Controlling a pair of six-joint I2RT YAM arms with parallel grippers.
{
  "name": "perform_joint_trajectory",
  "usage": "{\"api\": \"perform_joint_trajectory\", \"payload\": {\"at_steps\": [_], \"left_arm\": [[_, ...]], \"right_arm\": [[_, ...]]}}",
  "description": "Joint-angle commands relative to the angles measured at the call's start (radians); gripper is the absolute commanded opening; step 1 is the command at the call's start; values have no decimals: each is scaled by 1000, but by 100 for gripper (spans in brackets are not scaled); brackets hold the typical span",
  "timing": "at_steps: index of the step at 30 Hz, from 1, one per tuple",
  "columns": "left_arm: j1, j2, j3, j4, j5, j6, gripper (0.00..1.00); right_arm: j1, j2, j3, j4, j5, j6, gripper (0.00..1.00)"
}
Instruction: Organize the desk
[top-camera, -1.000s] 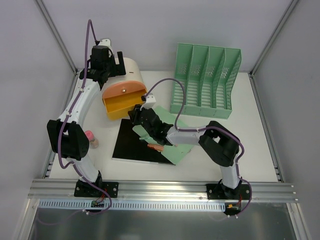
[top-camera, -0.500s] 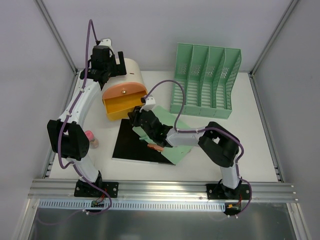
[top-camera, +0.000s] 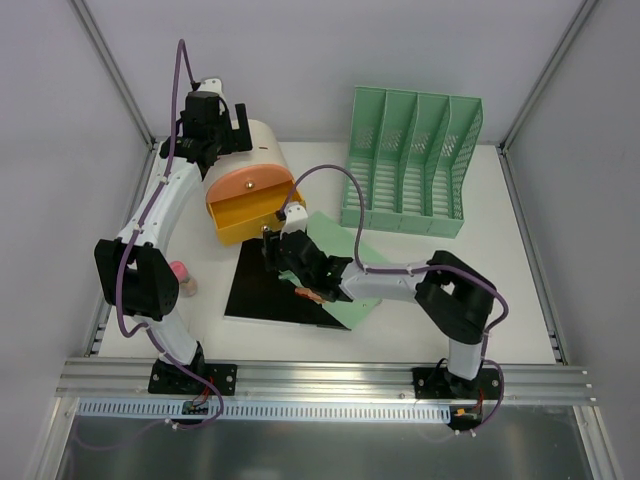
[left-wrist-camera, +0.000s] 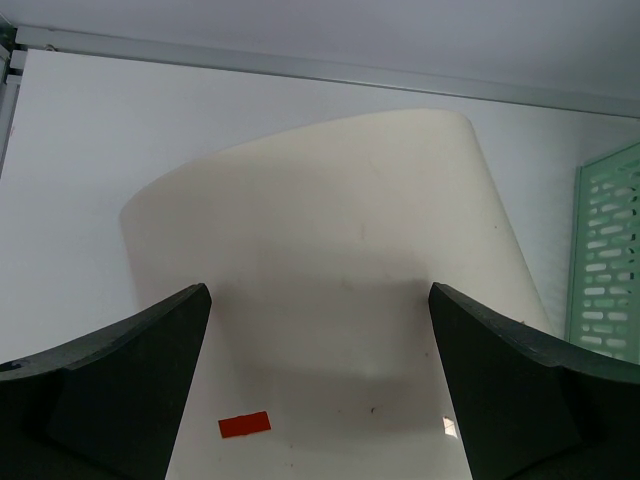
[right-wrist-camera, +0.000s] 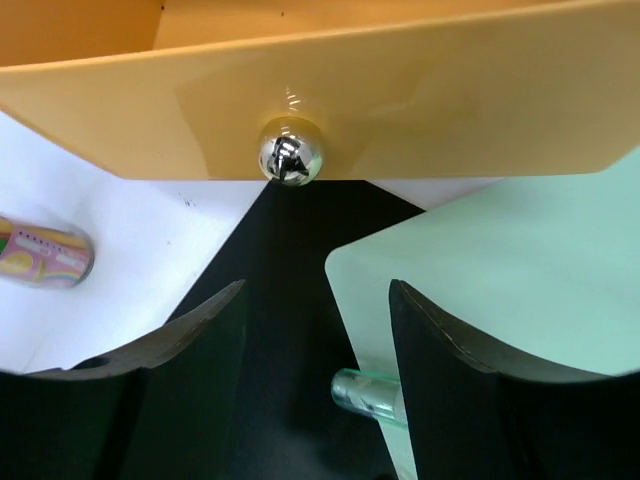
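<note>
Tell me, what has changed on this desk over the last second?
The right end effector opened its jaws and drew back slightly from the orange drawer, apparently letting go of its silver knob. That arm's elbow swung out to the right. The left end effector, open above the cream cabinet, the green file rack and the black sheet stayed put.

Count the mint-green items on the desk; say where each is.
2. The mint-green file rack stands back right on the desk; the mint-green folder lies flat mid-desk, overlapping the black sheet. More may be hidden.
</note>
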Motion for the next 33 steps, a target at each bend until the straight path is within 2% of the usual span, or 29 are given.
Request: {"api": "perform_joint_trajectory", "payload": {"at_steps": [1,6,13,18,20,26,29,33], "left_arm": [[-5,24,-2,-89,-31,17,93],[-5,25,-4,-86,-28,17,93],[-5,24,-8,-89,-19,12,93],[-5,6,-21,-82,-22,13,94],[-5,-1,-24,-80,-23,15,94],[-3,-2,-22,-79,-19,12,94],[-3,-4,-24,-77,-16,10,94],[-3,-7,-24,-77,-17,12,95]], "right_arm": [[5,-126,8,-50,47,-54,63],[7,-199,57,-236,105,-61,67],[-12,-299,117,-655,135,-70,70],[-90,-377,-3,-860,230,99,68],[-131,-422,-61,-911,210,151,67],[-139,-443,-121,-998,192,212,62],[-139,-440,-153,-970,146,231,58],[-139,-420,-192,-936,120,266,58]]}}
